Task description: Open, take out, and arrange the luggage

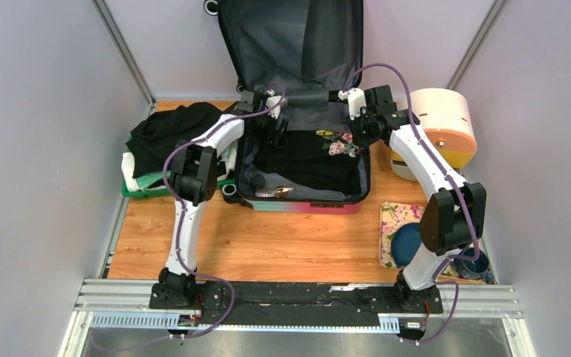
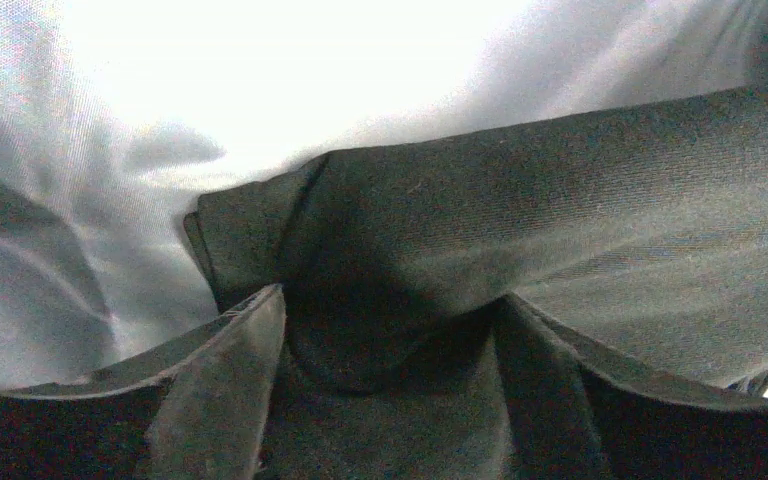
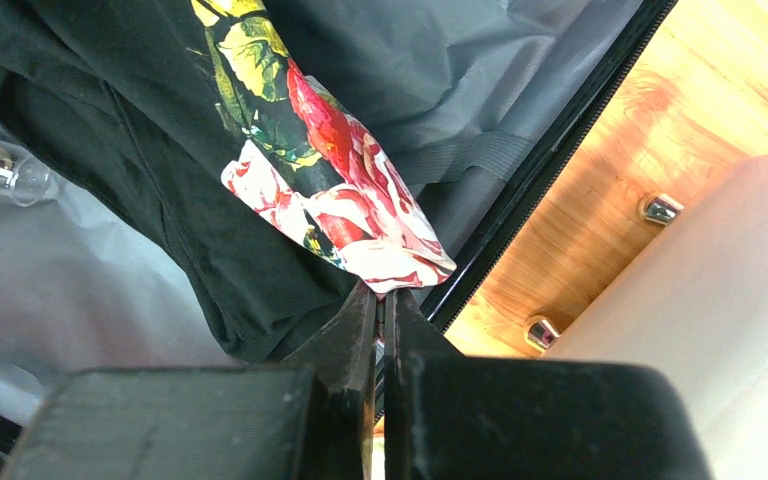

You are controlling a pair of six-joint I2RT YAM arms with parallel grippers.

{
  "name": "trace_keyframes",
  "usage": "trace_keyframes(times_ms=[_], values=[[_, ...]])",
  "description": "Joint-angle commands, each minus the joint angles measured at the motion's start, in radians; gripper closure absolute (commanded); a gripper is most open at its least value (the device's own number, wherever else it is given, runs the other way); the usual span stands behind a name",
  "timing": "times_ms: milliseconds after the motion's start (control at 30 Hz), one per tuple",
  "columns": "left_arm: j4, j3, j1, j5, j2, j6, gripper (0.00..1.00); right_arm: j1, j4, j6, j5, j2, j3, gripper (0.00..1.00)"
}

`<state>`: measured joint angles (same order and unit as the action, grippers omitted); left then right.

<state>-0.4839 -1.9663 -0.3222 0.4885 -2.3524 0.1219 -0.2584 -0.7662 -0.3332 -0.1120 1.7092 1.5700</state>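
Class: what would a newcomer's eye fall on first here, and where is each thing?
The open luggage stands far centre, grey lining showing. Inside, a black garment with bright roses has its corner pinched by the right hand. Left of it, dark clothes heap on a green tray.

Green tray (image 1: 137, 192) left, cream-and-orange round container (image 1: 446, 123) right, floral mat (image 1: 394, 218).

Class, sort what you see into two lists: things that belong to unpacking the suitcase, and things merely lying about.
Job in hand: luggage, open; black floral garment inside it; left gripper, open; right gripper, pinching that garment; green tray of dark clothes, probably the drop-off.
Lying about: cream-and-orange container; floral mat with blue dish.
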Motion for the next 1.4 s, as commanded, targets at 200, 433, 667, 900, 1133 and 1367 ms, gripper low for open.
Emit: trace_keyframes(times_ms=[200, 433, 667, 900, 1133, 1367], values=[[0.027, 0.053, -0.015, 0.022, 0.08, -0.017, 0.84, 0.008, 0.01, 0.02, -0.002, -0.031, 0.059, 1.0], [0.096, 0.026, -0.012, -0.047, 0.264, -0.03, 1.0, 0.007, 0.067, 0.042, -0.046, -0.025, 0.14, 1.0], [0.153, 0.096, 0.04, -0.09, 0.49, -0.031, 1.0, 0.005, 0.154, 0.123, -0.115, 0.012, 0.33, 1.0], [0.217, 0.167, 0.107, -0.132, 0.659, -0.033, 1.0, -0.028, 0.241, 0.166, -0.179, 0.056, 0.494, 1.0], [0.295, 0.286, 0.149, -0.223, 0.846, -0.008, 1.0, -0.111, 0.301, 0.175, -0.218, 0.107, 0.651, 1.0], [0.409, 0.547, 0.178, -0.378, 1.172, 0.024, 1.0, -0.226, 0.401, 0.146, -0.29, 0.092, 0.664, 1.0]])
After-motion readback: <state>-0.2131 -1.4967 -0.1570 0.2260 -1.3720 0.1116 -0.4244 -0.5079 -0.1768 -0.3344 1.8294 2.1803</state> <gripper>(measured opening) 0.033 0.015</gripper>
